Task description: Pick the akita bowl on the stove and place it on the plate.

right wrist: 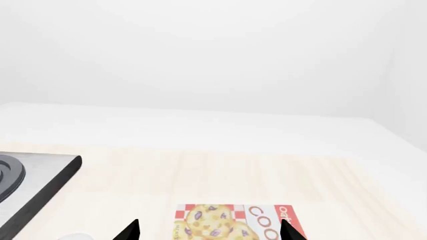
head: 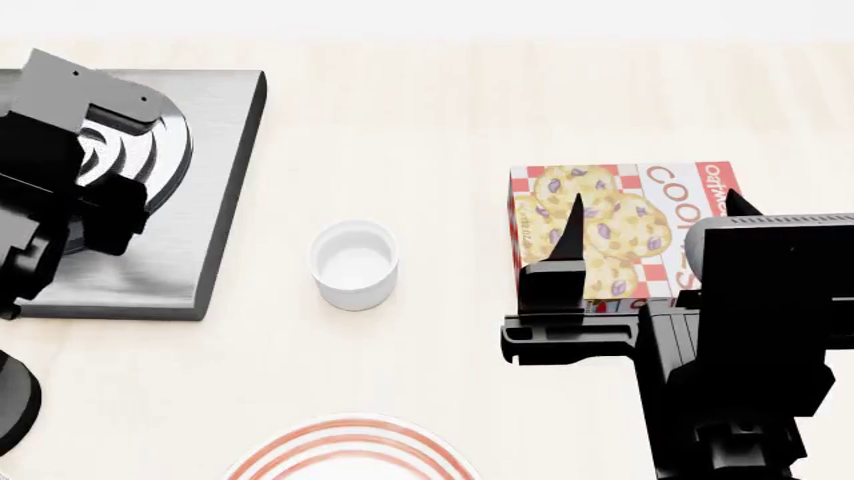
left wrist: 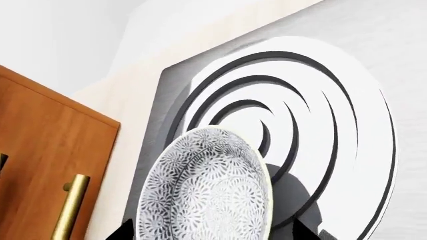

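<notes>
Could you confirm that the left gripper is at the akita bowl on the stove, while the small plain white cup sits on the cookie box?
Not quite: the head view shows the white cup standing on the table, between the stove and the cookie box. The left gripper is indeed at the akita bowl.
</notes>
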